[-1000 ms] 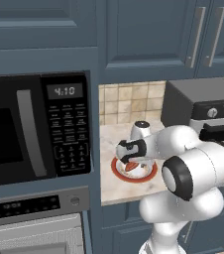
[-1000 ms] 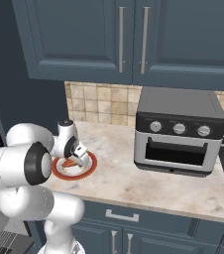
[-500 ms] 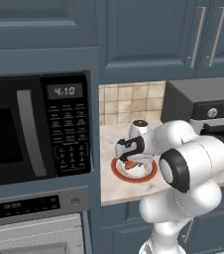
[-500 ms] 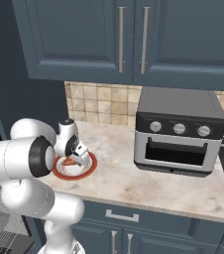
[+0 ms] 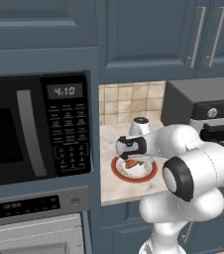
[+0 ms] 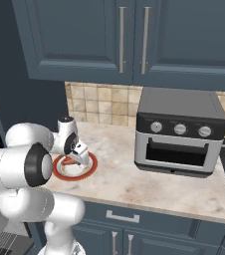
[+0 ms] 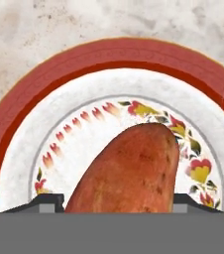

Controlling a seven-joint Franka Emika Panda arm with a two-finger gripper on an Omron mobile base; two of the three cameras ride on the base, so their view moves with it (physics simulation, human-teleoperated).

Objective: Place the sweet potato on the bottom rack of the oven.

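Observation:
The sweet potato [image 7: 129, 168], reddish-orange and oblong, is held just above a white red-rimmed plate [image 7: 59, 99] on the counter. My gripper [image 7: 119, 203] is down over it and closed on it, with one dark fingertip [image 7: 49, 201] on each side of the tuber's near end. From the base the gripper [image 5: 132, 161] sits low over the plate [image 5: 119, 171], and a bit of the sweet potato [image 5: 131, 163] shows under the hand. On the right side the gripper [image 6: 73, 158] covers only the middle of the plate [image 6: 87, 169]. The steel oven [image 5: 34, 208] with its display strip is at lower left, below the counter level.
A black microwave [image 5: 34, 129] fills the wall left of the plate. A dark grey toaster oven [image 6: 179, 132] stands on the counter to the right. Blue cabinets [image 6: 134, 35] hang above. Bare marble counter [image 6: 129, 184] lies between plate and toaster oven.
The arm's elbow has swung a little and the hand has risen slightly over the plate. The sweet potato has been lifted slightly off the plate.

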